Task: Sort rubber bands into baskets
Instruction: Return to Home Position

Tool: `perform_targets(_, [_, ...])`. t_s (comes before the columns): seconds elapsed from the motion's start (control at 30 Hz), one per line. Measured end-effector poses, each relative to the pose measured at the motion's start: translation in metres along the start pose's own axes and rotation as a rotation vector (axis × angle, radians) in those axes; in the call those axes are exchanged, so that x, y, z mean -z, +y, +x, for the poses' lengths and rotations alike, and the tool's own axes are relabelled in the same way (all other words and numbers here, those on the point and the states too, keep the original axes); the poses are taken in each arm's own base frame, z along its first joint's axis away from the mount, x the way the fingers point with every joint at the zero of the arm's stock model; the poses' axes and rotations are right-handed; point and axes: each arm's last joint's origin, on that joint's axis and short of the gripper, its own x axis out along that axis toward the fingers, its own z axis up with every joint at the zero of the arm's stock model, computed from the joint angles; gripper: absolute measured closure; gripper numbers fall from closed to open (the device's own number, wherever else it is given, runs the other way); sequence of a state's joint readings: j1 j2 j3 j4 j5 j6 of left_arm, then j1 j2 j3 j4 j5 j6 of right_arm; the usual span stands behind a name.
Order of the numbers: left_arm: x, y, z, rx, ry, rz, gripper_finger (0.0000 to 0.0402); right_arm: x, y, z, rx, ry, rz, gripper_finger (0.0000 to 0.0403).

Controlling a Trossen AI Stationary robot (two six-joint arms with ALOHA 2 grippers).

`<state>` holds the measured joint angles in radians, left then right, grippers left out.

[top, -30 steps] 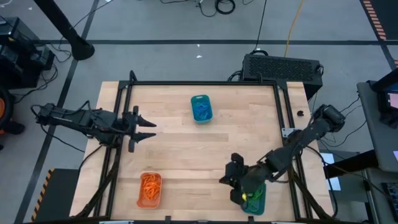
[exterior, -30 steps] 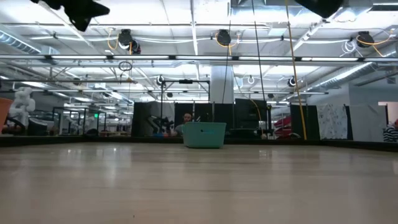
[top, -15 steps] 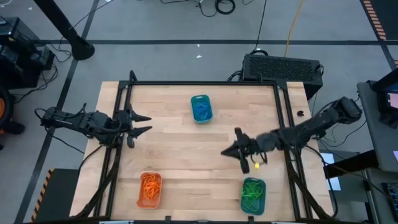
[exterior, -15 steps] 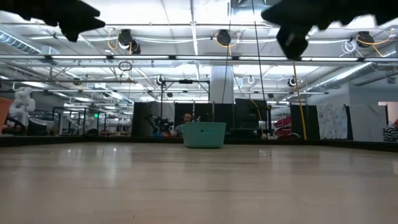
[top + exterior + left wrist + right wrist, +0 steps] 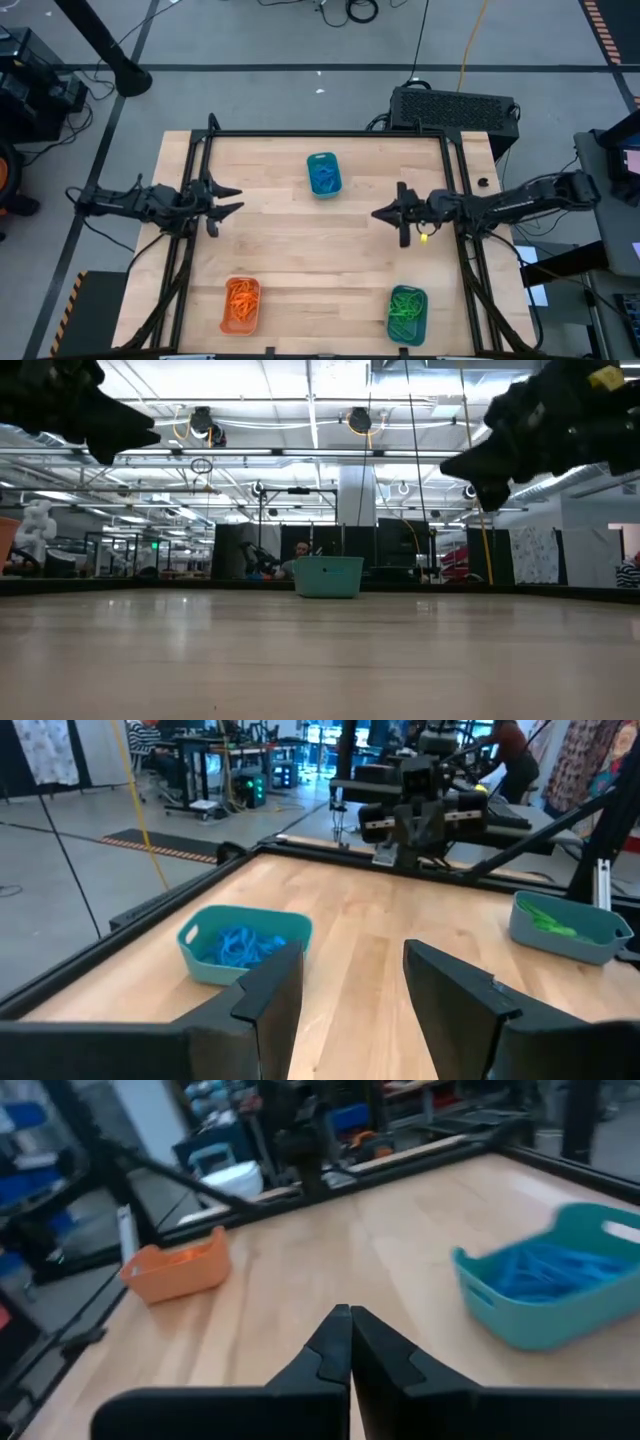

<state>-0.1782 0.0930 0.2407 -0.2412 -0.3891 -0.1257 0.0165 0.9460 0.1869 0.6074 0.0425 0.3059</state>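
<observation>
Three baskets stand on the wooden table. A teal basket point(image 5: 323, 174) at the far middle holds blue rubber bands point(image 5: 240, 946). An orange basket point(image 5: 240, 304) at the near left holds orange bands. A teal basket point(image 5: 407, 312) at the near right holds green bands point(image 5: 545, 920). My left gripper point(image 5: 240, 200) hovers open at the table's left side, pointing right, with nothing between its fingers point(image 5: 270, 995). My right gripper point(image 5: 376, 214) hovers shut at the right side, pointing left, and holds nothing point(image 5: 350, 1338). Both are well above the tabletop in the low view.
A black metal frame point(image 5: 320, 134) runs around the table's edges. A black box point(image 5: 455, 108) sits beyond the far right corner, among cables on the floor. Bare wood point(image 5: 310, 250) lies between the three baskets.
My right gripper has swung away from the green-band basket at the near right, toward the far edge and the right side, turning until it points level at the table's left. My left gripper has drawn back a little toward the left edge and sunk.
</observation>
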Motion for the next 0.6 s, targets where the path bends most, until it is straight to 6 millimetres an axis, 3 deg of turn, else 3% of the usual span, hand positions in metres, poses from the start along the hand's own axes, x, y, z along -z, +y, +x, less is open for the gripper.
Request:
perform_targets(0.37, [0.014, 0.004, 0.006, -0.031, -0.011, -0.045, 0.0219, 0.035, -0.024, -0.024, 0.045, 0.028, 0.01, 0.0402])
perform_targets(0.6, [0.014, 0.004, 0.006, -0.005, -0.007, -0.061, 0.0219, 0.043, -0.028, -0.028, 0.064, 0.127, -0.04, 0.0402])
